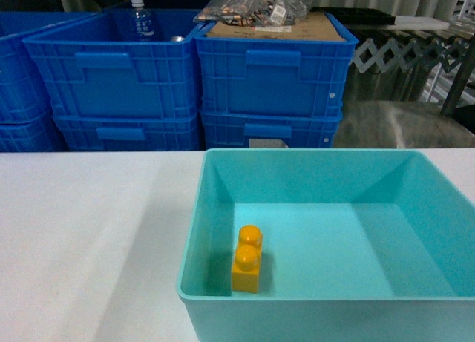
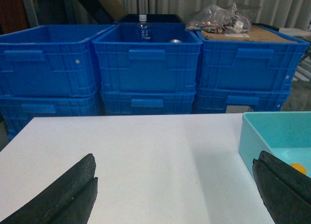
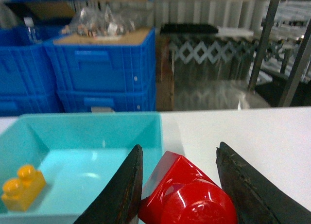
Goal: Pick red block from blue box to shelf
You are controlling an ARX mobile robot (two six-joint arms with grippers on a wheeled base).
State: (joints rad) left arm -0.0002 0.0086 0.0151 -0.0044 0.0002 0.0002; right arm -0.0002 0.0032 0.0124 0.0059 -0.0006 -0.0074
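Though unshelved, red block (image 3: 187,197) in right gripper (image 3: 181,185)

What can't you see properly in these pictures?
- Red block: right wrist view, its bottom is cut off by the edge and its sides are hidden by the right hand.
- Left hand: left wrist view, only two fingertips show.
- Bag on the crates: contents too small, head view.
- Neither hand shows in the head view.
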